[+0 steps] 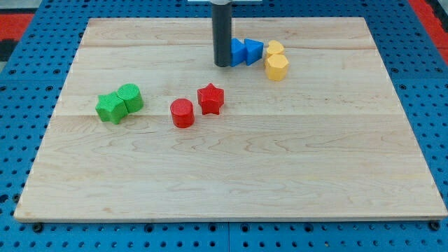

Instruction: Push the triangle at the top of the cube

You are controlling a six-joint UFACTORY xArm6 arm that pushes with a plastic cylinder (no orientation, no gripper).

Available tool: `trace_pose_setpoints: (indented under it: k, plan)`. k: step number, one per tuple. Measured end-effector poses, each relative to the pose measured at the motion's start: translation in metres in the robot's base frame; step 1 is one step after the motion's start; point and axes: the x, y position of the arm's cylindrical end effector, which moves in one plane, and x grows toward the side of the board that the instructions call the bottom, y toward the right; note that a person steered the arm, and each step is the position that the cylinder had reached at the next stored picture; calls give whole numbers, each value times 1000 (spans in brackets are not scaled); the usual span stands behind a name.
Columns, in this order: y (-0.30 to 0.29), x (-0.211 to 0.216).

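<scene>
The dark rod comes down from the view's top, and my tip (222, 64) rests on the board against the left side of the blue cube (237, 52). The rod hides part of the cube. The blue triangle (254, 51) lies right beside the cube, on its right, touching or nearly touching it. Both blue blocks sit near the board's top, right of centre.
Two yellow blocks (276, 61) sit just right of the triangle. A red star (210, 99) and red cylinder (182, 113) lie near the middle. A green star (110, 107) and green cylinder (130, 97) touch at the left. The wooden board (231, 175) lies on a blue pegboard.
</scene>
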Motion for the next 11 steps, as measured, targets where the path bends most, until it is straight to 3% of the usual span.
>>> trace_pose_setpoints:
  k: [2,4,8,10,11]
  plan:
    - [80,-19]
    - [85,-70]
    - [100,-121]
    - [46,-80]
    - [86,-76]
